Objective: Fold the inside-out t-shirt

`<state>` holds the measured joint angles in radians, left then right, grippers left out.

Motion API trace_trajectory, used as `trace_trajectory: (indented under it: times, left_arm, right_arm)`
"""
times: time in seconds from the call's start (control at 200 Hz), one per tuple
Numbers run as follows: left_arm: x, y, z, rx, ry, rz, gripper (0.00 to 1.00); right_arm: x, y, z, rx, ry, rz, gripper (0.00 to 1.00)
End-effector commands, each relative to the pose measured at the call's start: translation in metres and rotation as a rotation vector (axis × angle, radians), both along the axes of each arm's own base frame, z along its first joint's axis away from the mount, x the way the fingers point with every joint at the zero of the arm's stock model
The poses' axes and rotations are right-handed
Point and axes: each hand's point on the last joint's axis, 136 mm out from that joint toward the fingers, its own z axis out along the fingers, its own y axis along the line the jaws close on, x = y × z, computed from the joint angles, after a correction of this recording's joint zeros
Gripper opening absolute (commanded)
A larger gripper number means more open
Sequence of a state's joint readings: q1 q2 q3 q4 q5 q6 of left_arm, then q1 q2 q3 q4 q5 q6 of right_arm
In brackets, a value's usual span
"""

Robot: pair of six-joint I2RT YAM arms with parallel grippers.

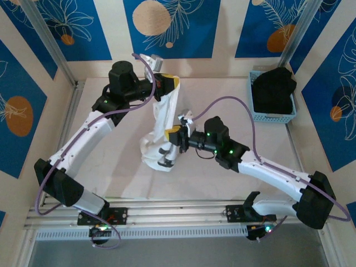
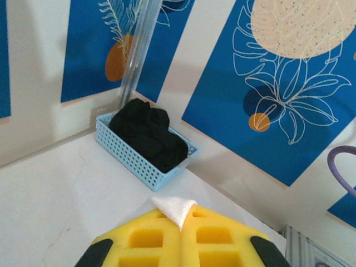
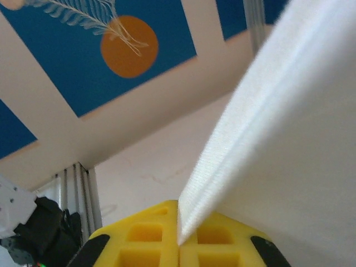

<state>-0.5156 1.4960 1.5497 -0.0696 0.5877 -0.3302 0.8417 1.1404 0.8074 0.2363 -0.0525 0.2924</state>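
The inside-out t-shirt (image 1: 161, 119) is a white, bunched length of cloth hanging over the middle of the table, its lower end resting in a heap on the tabletop. My left gripper (image 1: 170, 83) holds its top end high at the back. In the left wrist view the yellow pads (image 2: 144, 239) are shut, with a white corner of the shirt (image 2: 175, 207) poking out between them. My right gripper (image 1: 173, 136) grips the shirt lower down from the right side. Seen from the right wrist, the right gripper (image 3: 179, 222) is shut on a ribbed hem of the shirt (image 3: 267, 139).
A light blue basket (image 1: 261, 114) holding a black garment (image 1: 273, 89) stands at the back right corner; the left wrist view has the basket (image 2: 130, 153) too. Walls close in the back and sides. An aluminium rail (image 1: 178, 214) runs along the near edge.
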Motion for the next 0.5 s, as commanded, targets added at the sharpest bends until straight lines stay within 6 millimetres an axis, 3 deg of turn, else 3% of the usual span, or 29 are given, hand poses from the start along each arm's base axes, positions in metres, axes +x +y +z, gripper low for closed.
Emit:
trace_trajectory:
  times: [0.0,0.065,0.255,0.375,0.495]
  left_arm:
    - [-0.014,-0.014,0.017,-0.041,-0.096,-0.086,0.0]
    - [-0.02,-0.025,0.001,-0.023,-0.083,-0.122,0.0]
    - [-0.035,-0.047,-0.032,-0.001,-0.056,-0.18,0.0]
    - [-0.046,-0.062,-0.044,0.008,-0.037,-0.224,0.0]
    - [-0.054,-0.074,-0.051,0.013,-0.027,-0.266,0.0]
  right_arm:
    - [-0.017,-0.012,-0.015,-0.08,0.021,0.032,0.21]
    - [-0.017,-0.026,-0.014,-0.12,0.002,-0.011,0.32]
    - [0.0,-0.081,0.016,-0.074,-0.033,-0.217,0.57]
    - [0.019,-0.096,0.02,-0.051,-0.001,-0.295,0.67]
    - [0.046,-0.109,0.011,-0.058,0.048,-0.397,0.67]
